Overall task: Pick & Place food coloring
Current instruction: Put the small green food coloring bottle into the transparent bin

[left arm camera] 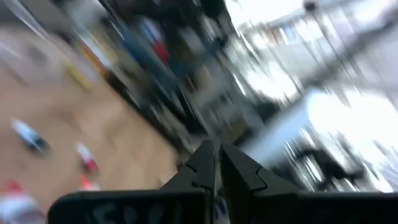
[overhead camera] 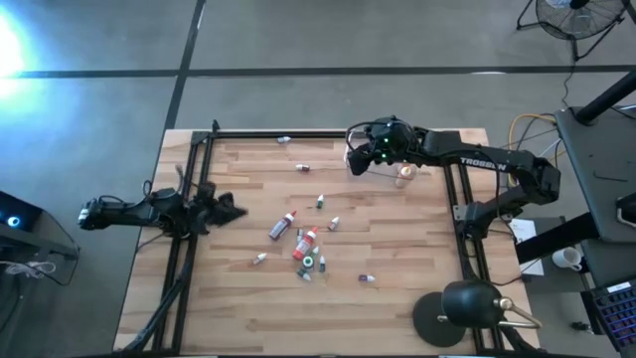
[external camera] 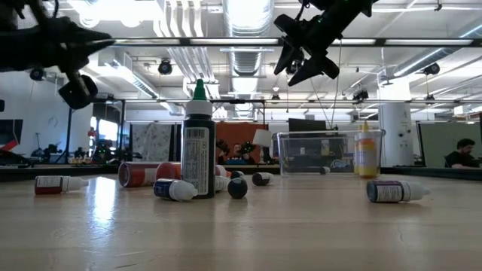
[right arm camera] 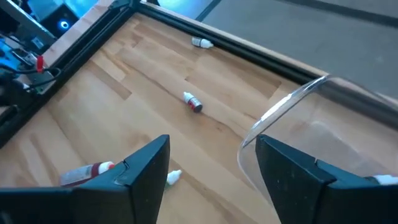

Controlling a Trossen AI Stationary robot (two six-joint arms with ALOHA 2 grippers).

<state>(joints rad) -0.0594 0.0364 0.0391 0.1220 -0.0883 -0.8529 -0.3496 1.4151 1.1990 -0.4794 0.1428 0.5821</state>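
Several tiny food coloring bottles lie scattered on the middle of the wooden table: two red ones on their sides, small whitish ones around them, and two more toward the far edge. A dark bottle with a green cap stands upright. A yellow bottle stands by the clear box. My right gripper hangs open and empty over the box's left rim. My left gripper is shut and empty, raised above the table's left side.
Black rails run along the table's left and right sides, with a crossbar at the far edge. A black lamp stands at the near right corner. Bare wood lies near the front edge.
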